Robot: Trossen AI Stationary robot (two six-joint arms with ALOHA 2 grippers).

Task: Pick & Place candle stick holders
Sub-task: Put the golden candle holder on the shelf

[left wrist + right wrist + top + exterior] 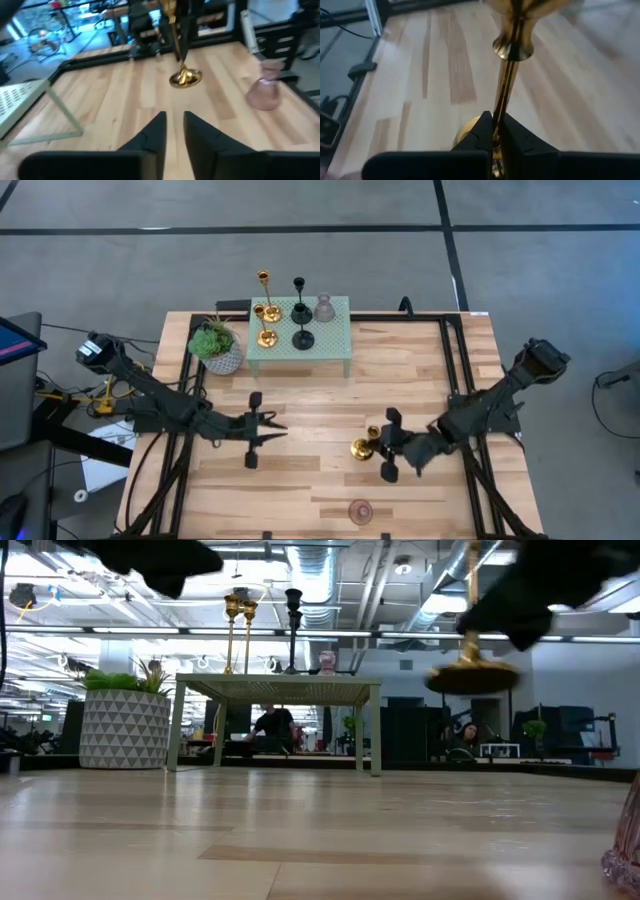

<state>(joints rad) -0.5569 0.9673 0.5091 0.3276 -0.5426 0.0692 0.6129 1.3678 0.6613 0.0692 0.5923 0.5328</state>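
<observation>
My right gripper is shut on a shiny gold candle stick holder, which hangs above the table right of centre; the low view shows its round base in the air. My left gripper hovers left of centre, pointing at that holder, slightly open and with nothing between its fingers. A pink translucent holder stands on its base near the front edge. Two gold holders, two black ones and a pale pink one stand on the small green table. My right gripper pinches the gold holder's thin stem between its two fingers, low down near the round base. The fingers come from the table's right, slanting down, and lie across the stem. The holder is roughly upright, cup end up, lifted clear of the table.
A potted green plant in a patterned white pot stands left of the green table. A black frame runs along the tabletop's edges. Bare wood lies between the two grippers and the green table.
</observation>
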